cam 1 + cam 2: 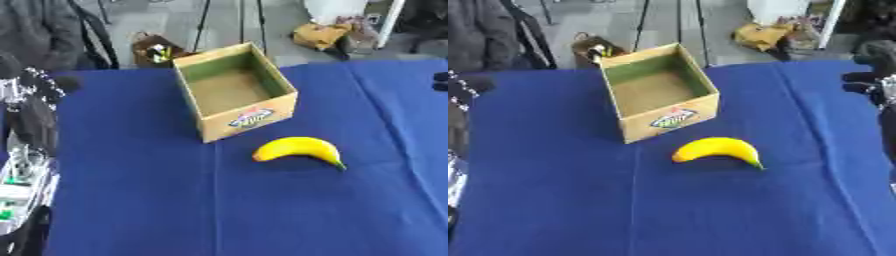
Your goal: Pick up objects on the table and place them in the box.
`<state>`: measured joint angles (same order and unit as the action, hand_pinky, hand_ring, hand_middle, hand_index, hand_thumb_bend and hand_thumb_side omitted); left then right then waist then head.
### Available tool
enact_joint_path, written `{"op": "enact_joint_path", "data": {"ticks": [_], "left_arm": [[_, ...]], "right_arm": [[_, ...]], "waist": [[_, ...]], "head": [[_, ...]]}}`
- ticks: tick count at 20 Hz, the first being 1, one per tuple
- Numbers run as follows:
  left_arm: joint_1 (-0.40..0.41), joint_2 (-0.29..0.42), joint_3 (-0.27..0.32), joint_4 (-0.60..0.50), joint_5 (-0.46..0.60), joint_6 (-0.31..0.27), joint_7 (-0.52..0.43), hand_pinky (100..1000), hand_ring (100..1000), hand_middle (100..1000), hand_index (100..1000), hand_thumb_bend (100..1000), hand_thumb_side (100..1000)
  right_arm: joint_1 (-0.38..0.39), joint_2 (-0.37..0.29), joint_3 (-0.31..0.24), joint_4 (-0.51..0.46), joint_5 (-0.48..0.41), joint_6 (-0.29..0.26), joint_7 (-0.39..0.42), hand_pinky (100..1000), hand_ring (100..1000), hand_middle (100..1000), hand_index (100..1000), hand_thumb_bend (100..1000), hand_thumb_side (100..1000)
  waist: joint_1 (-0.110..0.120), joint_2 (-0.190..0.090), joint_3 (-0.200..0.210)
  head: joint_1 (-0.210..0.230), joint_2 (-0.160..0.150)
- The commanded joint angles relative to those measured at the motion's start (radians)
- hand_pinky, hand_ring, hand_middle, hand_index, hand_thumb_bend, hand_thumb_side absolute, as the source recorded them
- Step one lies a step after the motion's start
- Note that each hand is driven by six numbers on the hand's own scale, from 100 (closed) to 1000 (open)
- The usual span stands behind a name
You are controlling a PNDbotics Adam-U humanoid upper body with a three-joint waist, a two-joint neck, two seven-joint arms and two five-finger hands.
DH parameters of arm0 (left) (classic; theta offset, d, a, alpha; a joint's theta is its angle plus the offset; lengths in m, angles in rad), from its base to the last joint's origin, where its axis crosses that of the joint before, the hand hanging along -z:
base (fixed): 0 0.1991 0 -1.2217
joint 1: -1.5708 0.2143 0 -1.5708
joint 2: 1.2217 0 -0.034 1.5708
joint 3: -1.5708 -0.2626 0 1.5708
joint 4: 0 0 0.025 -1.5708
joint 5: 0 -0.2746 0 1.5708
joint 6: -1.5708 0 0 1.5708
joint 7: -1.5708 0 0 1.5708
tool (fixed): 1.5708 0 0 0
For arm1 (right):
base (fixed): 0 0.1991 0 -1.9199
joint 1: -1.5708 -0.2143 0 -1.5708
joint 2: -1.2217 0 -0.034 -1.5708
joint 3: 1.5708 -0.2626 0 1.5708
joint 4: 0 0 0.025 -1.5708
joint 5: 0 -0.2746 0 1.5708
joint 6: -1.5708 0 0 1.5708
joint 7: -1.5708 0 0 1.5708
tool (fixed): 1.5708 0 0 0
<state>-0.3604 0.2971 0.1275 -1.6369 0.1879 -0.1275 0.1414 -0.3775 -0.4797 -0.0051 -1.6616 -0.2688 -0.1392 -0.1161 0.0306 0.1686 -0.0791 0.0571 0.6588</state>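
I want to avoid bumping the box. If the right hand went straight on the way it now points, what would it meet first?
Likely only bare blue tablecloth. The right hand shows at the right edge, seemingly pointing left; the box lies farther along that line, the banana nearer the robot. Depth is unclear.

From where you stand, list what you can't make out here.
- Left hand: cut off by the left eye view's left edge; finger pose unclear.
- Right hand: cut off by the right eye view's right edge.
- Box label: too blurred to read.
- Banana underside: hidden against the cloth.
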Motion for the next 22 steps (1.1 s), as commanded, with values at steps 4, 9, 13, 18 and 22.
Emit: {"op": "enact_joint_path", "data": {"ticks": [4, 9, 13, 18, 22], "left_arm": [[-0.010, 0.007, -0.003, -0.011, -0.004, 0.001, -0.017, 714, 619, 661, 804, 756, 974], [-0.011, 0.004, -0.006, -0.011, 0.004, 0.000, -0.027, 716, 619, 661, 801, 752, 960], [-0.013, 0.005, -0.008, -0.010, 0.003, 0.000, -0.033, 723, 624, 664, 801, 750, 947], [-0.015, 0.007, -0.009, -0.006, -0.012, 0.006, -0.040, 732, 626, 668, 802, 755, 933], [-0.018, 0.004, -0.016, -0.006, -0.018, 0.011, -0.052, 727, 624, 667, 803, 750, 913]], "right_arm": [[-0.009, -0.016, 0.001, -0.027, 0.001, 0.006, 0.007, 693, 670, 738, 847, 430, 695], [-0.014, -0.018, 0.006, -0.026, 0.006, 0.009, 0.018, 692, 666, 734, 844, 428, 683], [-0.021, -0.022, 0.011, -0.025, 0.013, 0.011, 0.027, 690, 659, 728, 842, 427, 673], [-0.051, -0.047, 0.034, -0.014, 0.044, 0.023, 0.063, 688, 645, 717, 832, 451, 620], [-0.125, -0.086, 0.077, 0.019, 0.116, 0.045, 0.148, 689, 634, 706, 821, 510, 558]], "waist": [[-0.002, -0.009, 0.002], [-0.002, -0.006, 0.003], [-0.001, -0.005, 0.004], [-0.002, -0.005, 0.008], [-0.004, -0.008, 0.013]], "head": [[-0.032, 0.009], [-0.038, 0.001], [-0.040, -0.012], [-0.059, -0.024], [-0.096, -0.029]]}}
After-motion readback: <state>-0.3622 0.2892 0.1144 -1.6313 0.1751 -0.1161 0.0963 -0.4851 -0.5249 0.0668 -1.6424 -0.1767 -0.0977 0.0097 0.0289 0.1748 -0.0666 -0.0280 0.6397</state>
